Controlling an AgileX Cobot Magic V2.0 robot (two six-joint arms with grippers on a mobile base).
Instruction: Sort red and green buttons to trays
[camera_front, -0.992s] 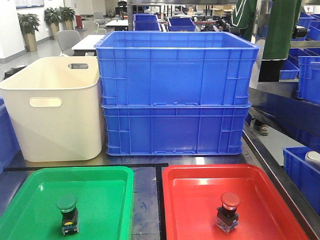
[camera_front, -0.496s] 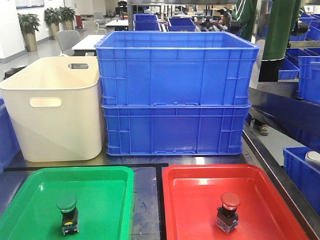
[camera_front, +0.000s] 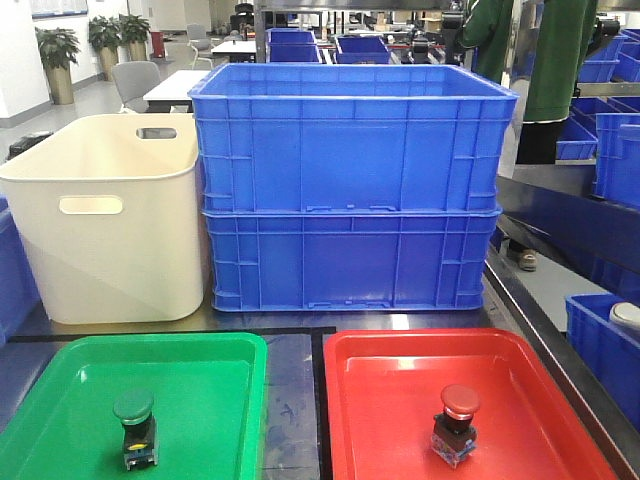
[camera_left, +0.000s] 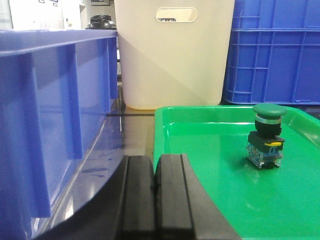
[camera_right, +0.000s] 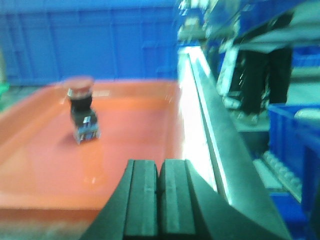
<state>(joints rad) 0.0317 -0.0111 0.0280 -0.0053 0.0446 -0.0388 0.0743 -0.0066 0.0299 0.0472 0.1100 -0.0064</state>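
Observation:
The green button (camera_front: 134, 428) stands upright in the green tray (camera_front: 60, 400); the red button (camera_front: 457, 424) stands upright in the red tray (camera_front: 380, 400). From the left wrist, the green button (camera_left: 266, 135) sits ahead and to the right on the green tray (camera_left: 200, 145), and my left gripper (camera_left: 155, 160) is shut and empty at the tray's near left corner. In the blurred right wrist view, the red button (camera_right: 82, 111) stands on the red tray (camera_right: 130, 145), ahead and left of my right gripper (camera_right: 159, 162), which is shut on nothing. Neither gripper shows in the front view.
Two stacked blue crates (camera_front: 350, 180) and a cream bin (camera_front: 105, 215) stand behind the trays. Another blue crate (camera_left: 45, 115) is close on the left of the left gripper. A metal table edge (camera_right: 215, 135) runs along the right of the red tray, with blue bins (camera_front: 605, 340) beyond.

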